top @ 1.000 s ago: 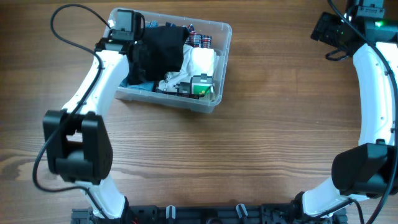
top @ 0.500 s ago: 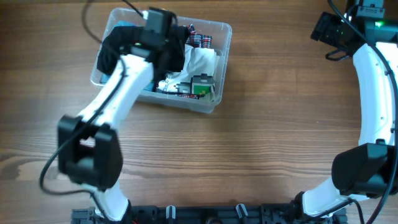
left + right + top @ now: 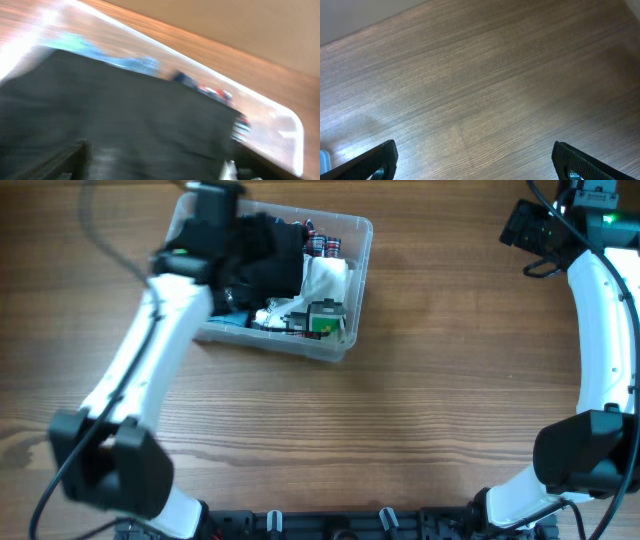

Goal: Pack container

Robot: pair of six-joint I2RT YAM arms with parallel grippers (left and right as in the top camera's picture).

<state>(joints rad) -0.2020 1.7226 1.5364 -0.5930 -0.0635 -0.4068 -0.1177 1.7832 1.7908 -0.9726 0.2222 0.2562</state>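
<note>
Two grippers are shown spread wide: the left gripper is poised over the container at the table's eleven o'clock, the right gripper well apart at one o'clock.

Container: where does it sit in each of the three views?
Overhead: container upper left of centre.
Left wrist: blurred; its rim runs diagonally across.
Right wrist: not identifiable; mostly table.
Shared landmark: black cloth inside it, overhead and left wrist.
</note>
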